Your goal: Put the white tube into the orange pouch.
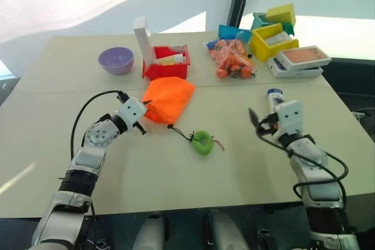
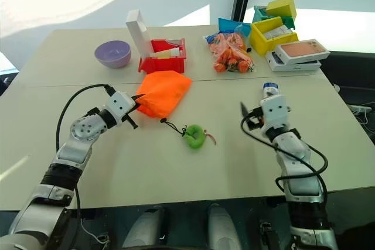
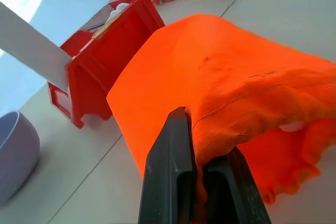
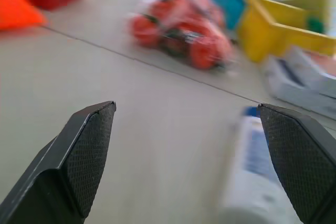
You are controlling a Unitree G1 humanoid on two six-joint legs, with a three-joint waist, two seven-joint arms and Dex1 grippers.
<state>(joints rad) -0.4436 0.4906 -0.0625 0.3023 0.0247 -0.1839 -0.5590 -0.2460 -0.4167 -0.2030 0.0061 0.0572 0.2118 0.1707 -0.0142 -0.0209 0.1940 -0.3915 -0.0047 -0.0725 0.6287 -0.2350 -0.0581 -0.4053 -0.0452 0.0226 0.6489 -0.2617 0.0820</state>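
Note:
The orange pouch (image 1: 170, 96) lies in the middle of the table, below the red bin. Its black cord (image 1: 180, 133) runs to a green fuzzy ball (image 1: 203, 143). My left gripper (image 1: 146, 109) is shut on the pouch's near left rim, and the fabric (image 3: 247, 103) bunches between the fingers in the left wrist view. The white tube (image 1: 273, 94) with a blue cap lies on the right side of the table. My right gripper (image 4: 186, 109) hangs open just before it. In the right wrist view the tube (image 4: 254, 174) lies close to one finger, untouched.
A red bin (image 1: 167, 68) holds an upright long white box and a cream tube (image 1: 169, 58). A purple bowl (image 1: 116, 60) stands at the back left. A clear bag of orange pieces (image 1: 231, 58), yellow boxes (image 1: 272, 40) and a flat white box (image 1: 302, 60) crowd the back right.

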